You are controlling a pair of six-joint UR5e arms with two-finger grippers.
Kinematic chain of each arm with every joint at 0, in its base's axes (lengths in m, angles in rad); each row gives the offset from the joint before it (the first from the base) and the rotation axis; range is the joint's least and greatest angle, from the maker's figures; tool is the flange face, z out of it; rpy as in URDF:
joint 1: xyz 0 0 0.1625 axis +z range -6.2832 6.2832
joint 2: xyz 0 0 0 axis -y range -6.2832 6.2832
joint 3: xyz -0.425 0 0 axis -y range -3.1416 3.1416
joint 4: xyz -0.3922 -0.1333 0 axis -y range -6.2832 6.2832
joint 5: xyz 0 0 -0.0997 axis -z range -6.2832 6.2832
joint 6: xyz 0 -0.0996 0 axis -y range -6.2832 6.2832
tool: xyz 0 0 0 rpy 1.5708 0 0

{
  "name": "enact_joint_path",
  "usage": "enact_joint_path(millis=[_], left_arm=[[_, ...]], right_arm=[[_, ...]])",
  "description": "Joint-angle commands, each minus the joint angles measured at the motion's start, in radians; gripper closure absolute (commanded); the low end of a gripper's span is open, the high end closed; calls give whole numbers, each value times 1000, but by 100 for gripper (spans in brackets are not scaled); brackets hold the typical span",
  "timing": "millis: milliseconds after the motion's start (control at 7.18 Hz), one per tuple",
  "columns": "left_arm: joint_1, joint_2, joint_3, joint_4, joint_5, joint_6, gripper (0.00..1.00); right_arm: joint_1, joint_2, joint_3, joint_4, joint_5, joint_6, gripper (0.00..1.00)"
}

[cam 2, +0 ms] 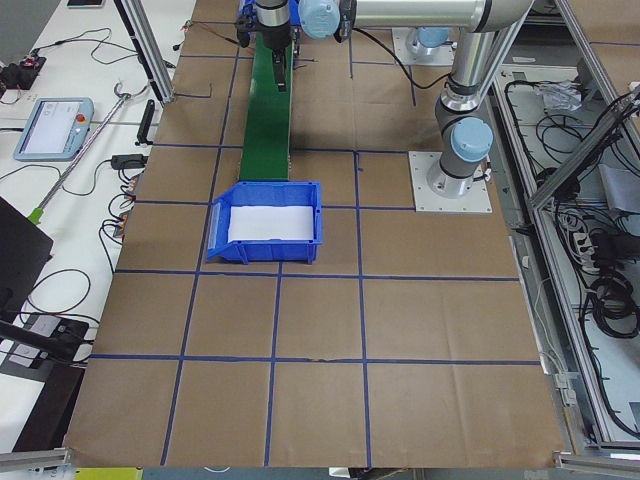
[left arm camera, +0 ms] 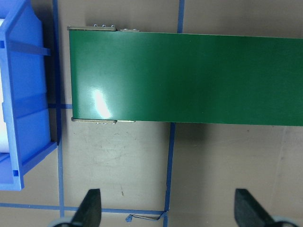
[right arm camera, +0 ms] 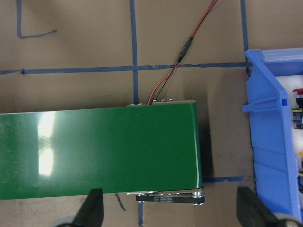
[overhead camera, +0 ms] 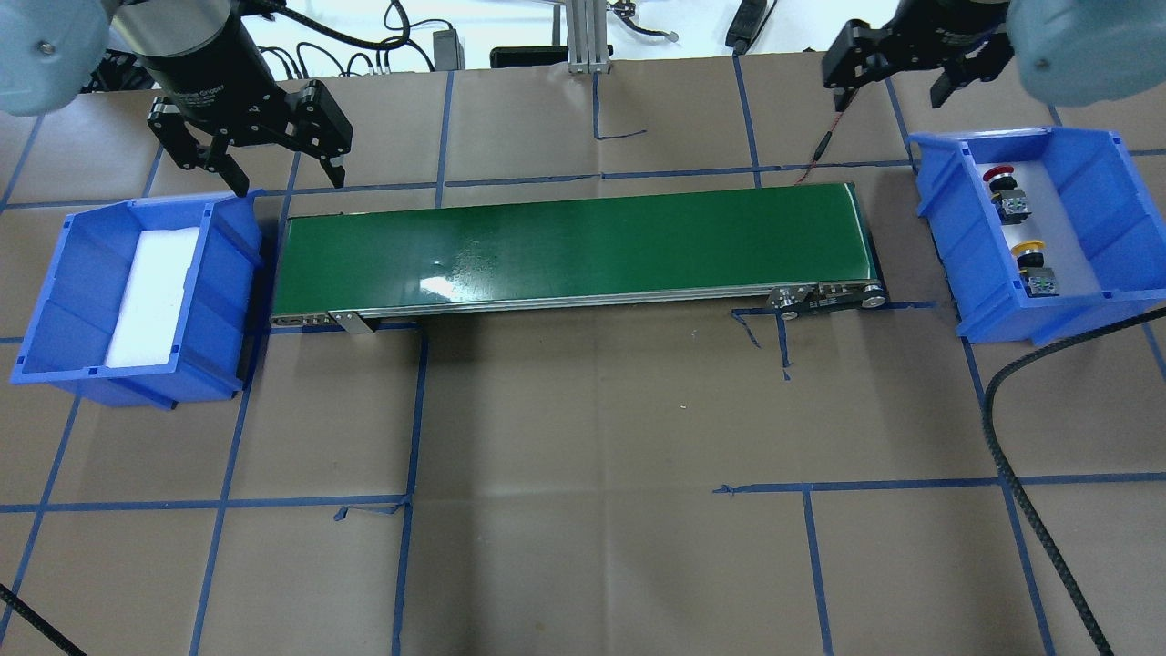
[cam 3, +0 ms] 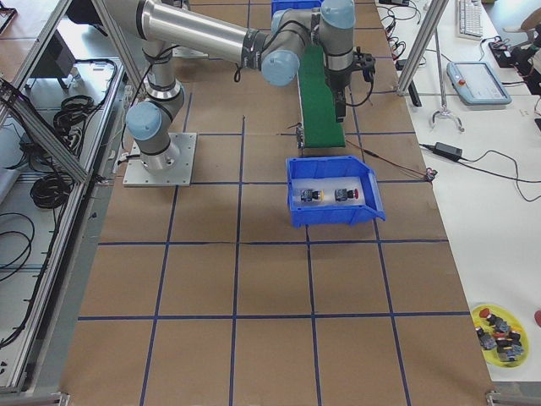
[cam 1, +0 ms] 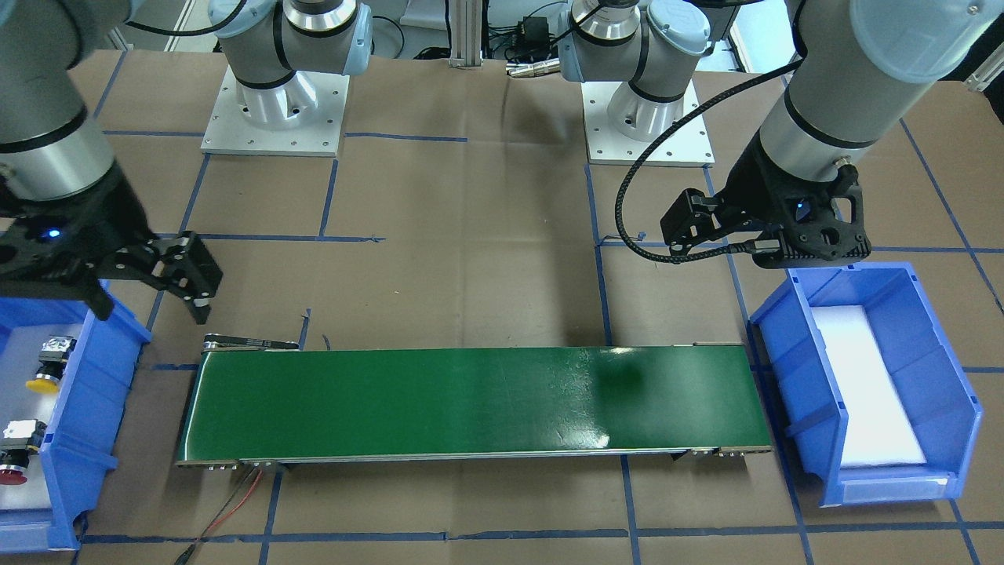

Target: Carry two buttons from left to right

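Note:
Both buttons lie in the blue bin [overhead camera: 947, 210] at the right end of the belt. The red-capped button [overhead camera: 1004, 187] is the farther one and the yellow-capped button [overhead camera: 1034, 266] the nearer. They also show in the front-facing view, yellow [cam 1: 47, 365] and red [cam 1: 16, 453]. My right gripper [overhead camera: 888, 82] is open and empty, beyond the belt's right end and clear of the bin. My left gripper [overhead camera: 285, 175] is open and empty, above the belt's far left corner. Both wrist views show only spread fingertips [left arm camera: 90, 208] [right arm camera: 92, 208].
A green conveyor belt [overhead camera: 574, 246] runs across the table between the two bins. The blue bin [overhead camera: 55, 292] at its left end holds only a white foam pad. A red-and-black wire [right arm camera: 165, 80] leads off the belt's right end. A black cable [overhead camera: 1011, 474] lies at the right.

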Motion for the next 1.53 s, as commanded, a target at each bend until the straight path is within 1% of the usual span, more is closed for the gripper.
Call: enact_joint_path(millis=[0, 139, 279, 418, 557, 836, 975, 1114, 1393], left_arm=[[0, -1, 2, 0, 0, -1, 0], [0, -1, 2, 0, 0, 0, 0], [0, -1, 4, 0, 0, 0, 0], [0, -1, 5, 0, 0, -1, 0], [0, -1, 5, 0, 0, 0, 0], [0, -1, 5, 0, 0, -1, 0], [0, -1, 7, 0, 0, 0, 0], [0, -3, 7, 0, 0, 0, 0], [0, -1, 5, 0, 0, 0, 0]], right_arm=[[114, -22, -22, 83, -40, 52, 1], [144, -39, -24, 115, -40, 56, 1], [151, -51, -8, 148, -40, 114, 1], [151, -76, -4, 181, -38, 124, 1], [151, -109, 21, 182, -38, 127, 1], [140, -194, 128, 153, -35, 133, 1], [135, -229, 157, 119, -35, 132, 1], [125, -232, 170, 81, -38, 128, 1], [111, -231, 171, 81, -34, 128, 0]])
